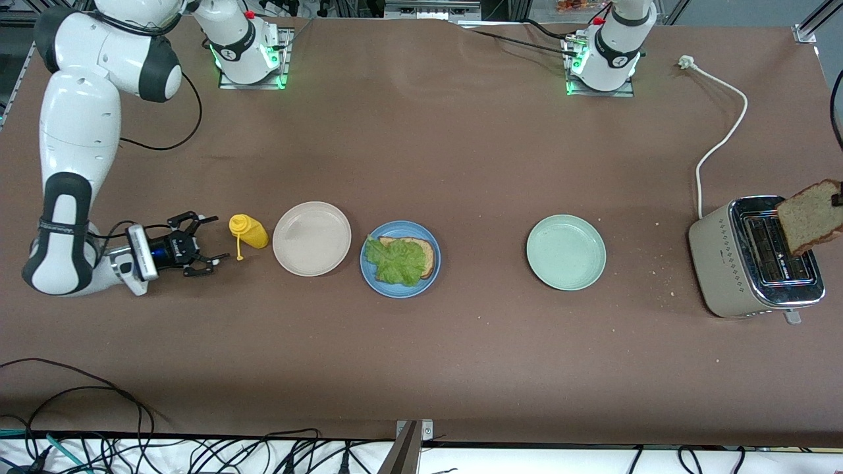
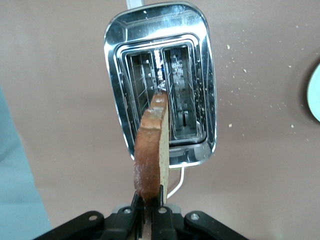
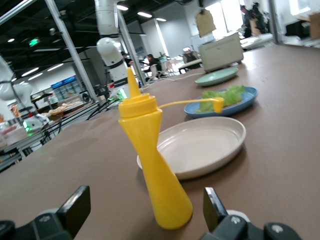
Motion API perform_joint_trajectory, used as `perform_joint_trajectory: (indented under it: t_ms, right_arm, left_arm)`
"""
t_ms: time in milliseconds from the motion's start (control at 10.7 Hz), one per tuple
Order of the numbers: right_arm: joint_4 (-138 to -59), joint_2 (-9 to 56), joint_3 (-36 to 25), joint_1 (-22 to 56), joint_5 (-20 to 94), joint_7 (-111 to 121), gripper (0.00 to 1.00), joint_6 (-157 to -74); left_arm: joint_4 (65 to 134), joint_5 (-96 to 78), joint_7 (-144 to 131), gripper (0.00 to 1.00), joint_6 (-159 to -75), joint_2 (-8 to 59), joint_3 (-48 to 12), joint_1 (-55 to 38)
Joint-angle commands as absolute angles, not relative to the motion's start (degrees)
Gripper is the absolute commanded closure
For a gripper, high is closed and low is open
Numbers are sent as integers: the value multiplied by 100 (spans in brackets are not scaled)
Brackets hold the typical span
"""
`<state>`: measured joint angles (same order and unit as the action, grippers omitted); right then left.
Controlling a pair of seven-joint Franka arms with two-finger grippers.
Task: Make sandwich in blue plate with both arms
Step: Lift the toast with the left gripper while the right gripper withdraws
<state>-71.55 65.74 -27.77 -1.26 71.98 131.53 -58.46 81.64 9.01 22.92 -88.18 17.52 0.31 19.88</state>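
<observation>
While its fingers pinch the upper edge of a bread slice point(image 2: 152, 150), the left gripper point(image 2: 148, 212) hangs over the toaster point(image 1: 757, 260) at the left arm's end of the table, the slice standing on edge above the open slots, probably so it lifts clear without catching. This looks like the top slice for the sandwich. The blue plate point(image 1: 372, 273) sits well apart, near the middle of the table, already carrying one slice under a ruffled lettuce leaf point(image 1: 396, 261); the carry will need to pass over the pale green plate point(image 1: 565, 252) lying between.

The right gripper point(image 1: 209, 241) rests low at the right arm's end, fingers spread wide and apart from the yellow squeeze bottle point(image 3: 150, 160) standing upright just beyond them, cap flipped open on its tether. A beige plate point(image 1: 311, 238) lies between bottle and blue plate.
</observation>
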Motion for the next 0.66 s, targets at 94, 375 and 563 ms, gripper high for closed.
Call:
perform_joint_trajectory:
  t_ms: [94,375,563]
  right_arm:
    - [-6865,6390,-2997,-229,7304,11396,0,-6038]
    - [-6829,5969,-3101,-185,7278,9945,0,-6082]
    - [-6628,5871,-3434,-79,7085,9528,0,-5969]
  left_arm:
    - [7550,967,2452,100,-8112,1758,-79,1960]
    - [7541,625,2373,100,-8024,1767,-631,1934]
    - [7532,615,2076,100,-8024,1775,-1053,1750]
